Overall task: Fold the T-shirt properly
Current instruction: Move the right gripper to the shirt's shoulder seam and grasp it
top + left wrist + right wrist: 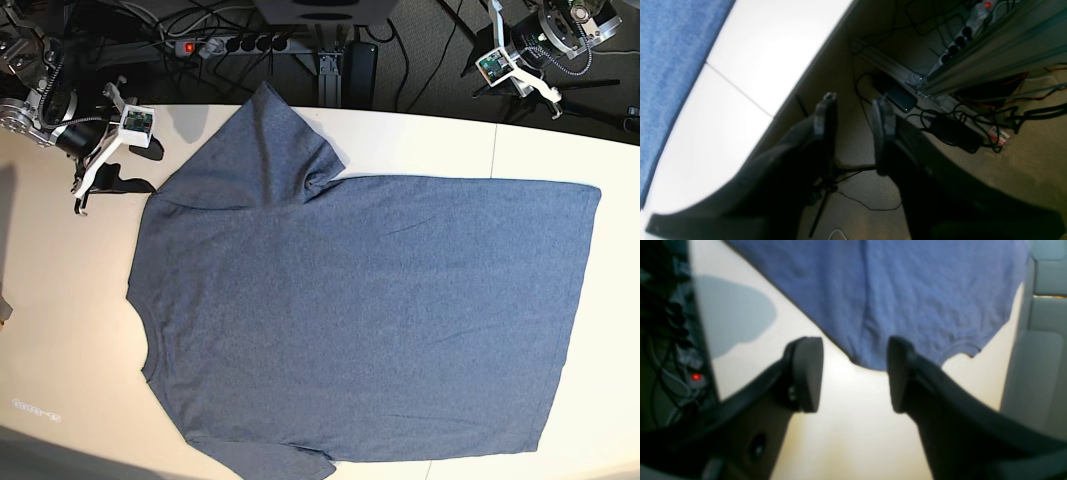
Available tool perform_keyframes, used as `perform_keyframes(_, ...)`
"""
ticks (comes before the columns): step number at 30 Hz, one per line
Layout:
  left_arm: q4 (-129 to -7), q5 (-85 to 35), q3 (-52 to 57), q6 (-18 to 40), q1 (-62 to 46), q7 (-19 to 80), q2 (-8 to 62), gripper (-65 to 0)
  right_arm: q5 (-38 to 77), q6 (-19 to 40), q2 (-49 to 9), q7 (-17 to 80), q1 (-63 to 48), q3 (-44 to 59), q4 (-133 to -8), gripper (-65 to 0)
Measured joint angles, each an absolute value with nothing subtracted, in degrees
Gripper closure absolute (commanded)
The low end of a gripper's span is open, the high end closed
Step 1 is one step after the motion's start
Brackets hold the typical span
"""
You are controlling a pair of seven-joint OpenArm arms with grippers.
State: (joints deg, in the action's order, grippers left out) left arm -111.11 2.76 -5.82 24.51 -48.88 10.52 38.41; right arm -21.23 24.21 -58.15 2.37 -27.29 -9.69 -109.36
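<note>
lying flat across most of your table [60,330], the t-shirt [370,320] shows its plain blue-grey side up, collar toward the left edge as the base view has it and hem toward the right edge. one sleeve [265,140] reaches up to the far edge, and the other runs off the near edge of the picture. the cloth looks smooth, with faint creases near the far sleeve's armpit.

your right tool [853,373] hangs over the far left corner of the table, its jaws wide apart and holding nothing. in its wrist view the sleeve edge of the t-shirt [893,300] sits just beyond the fingertips [806,373], apart from them, with bare table beneath.

your left tool [853,126] is off the table past the far right corner, jaws parted at a middling gap and empty. its wrist view looks down on carpet, a power strip [957,43], an aluminium frame rail [990,56] and tangled cables [973,116], with the table [750,66] and a strip of the t-shirt [670,66] at the left.
</note>
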Motion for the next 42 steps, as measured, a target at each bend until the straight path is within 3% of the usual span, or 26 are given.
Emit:
perform_keyframes(6,-111.1,2.7,-5.8,24.4,-48.9,10.5,38.4,-21.4,-23.0,24.3,-58.8,2.2,-26.8,-15.0,-108.0,-34.1)
perform_keyframes(22,-111.1,2.8,-5.8,24.4,-48.9,10.3,38.4,-21.4,-25.1,24.1,-57.2,0.2,-8.7,-38.3,-98.7,-34.1)
perform_keyframes(42,-111.1,2.7,-5.8,23.6,-48.9,10.5,38.4,-21.4,-21.9,23.8,-46.6,-5.3,-4.7,-42.7,-93.4,-34.1)
